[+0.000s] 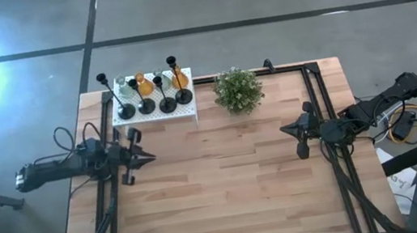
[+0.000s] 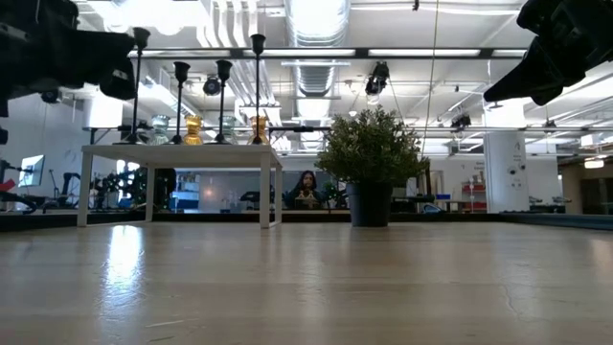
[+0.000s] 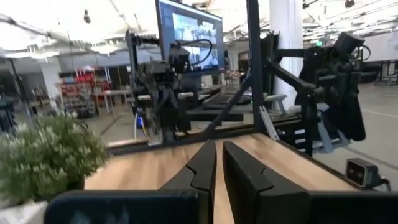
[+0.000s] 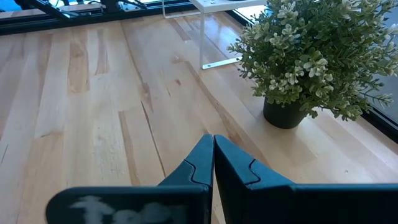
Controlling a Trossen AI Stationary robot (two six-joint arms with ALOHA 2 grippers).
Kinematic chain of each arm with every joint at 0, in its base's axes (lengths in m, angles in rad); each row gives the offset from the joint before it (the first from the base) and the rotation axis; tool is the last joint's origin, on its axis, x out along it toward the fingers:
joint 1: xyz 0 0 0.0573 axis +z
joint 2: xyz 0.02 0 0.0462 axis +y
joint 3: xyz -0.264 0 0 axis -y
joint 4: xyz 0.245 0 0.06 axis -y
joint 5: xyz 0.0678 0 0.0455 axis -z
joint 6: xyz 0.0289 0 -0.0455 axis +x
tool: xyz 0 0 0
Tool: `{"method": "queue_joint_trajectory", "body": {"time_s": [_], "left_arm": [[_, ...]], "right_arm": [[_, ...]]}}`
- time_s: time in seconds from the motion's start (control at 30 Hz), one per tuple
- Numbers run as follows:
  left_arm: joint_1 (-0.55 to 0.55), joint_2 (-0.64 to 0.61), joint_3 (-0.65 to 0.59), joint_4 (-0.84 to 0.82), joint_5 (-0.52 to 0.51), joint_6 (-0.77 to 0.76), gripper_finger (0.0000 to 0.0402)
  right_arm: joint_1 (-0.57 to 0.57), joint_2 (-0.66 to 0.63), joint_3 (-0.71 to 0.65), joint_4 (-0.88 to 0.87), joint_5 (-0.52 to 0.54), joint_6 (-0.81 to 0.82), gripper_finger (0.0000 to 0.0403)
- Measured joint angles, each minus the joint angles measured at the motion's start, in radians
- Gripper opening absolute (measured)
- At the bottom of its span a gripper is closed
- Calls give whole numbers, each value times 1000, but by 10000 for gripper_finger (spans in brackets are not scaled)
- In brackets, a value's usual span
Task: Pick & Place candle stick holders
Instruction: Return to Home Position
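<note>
Standing by the table [image 1: 229, 203], I saw the left gripper [image 1: 149, 157] hover over the left side. Its fingers pointed right across the boards and were drawn almost together, with only a sliver of wood showing between them and nothing held. Just beyond it, toward the far edge, the candle stick holders [image 1: 153, 92] stood grouped on top of the white perforated shelf [image 1: 179, 112]. The black ones were along its near side with their thin stems upright, and the amber and clear glass ones sat behind them. I could see no holder anywhere off the shelf, so the placing looked finished to me and only a retreat remained. For that retreat, the stems lay to the far side of the left fingers rather than ahead of them. I judged that pulling back leftward along the arm's own line would keep clear of them. Right of the shelf stood the potted plant [image 1: 237, 89]. Farther right, well apart from the holders, the right gripper [image 1: 284, 129] pointed left, its fingers pressed together and empty.
</note>
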Motion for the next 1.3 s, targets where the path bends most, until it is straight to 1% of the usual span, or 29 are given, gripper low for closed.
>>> {"method": "queue_joint_trajectory", "body": {"time_s": [0.2, 1.1, 1.2, 1.3], "left_arm": [[0, -84, 0, -141, -2, -25, 32], [0, -52, -3, -151, 0, -26, 32], [0, -52, -3, -155, 0, -26, 32], [0, -52, -3, -155, 0, -26, 32]], "right_arm": [[0, 0, 0, 0, 0, 0, 8], [-1, -3, -2, 2, 0, 0, 8], [-1, -46, -26, -1, -4, -3, 8], [-1, -115, -77, 22, -7, -98, 8]]}}
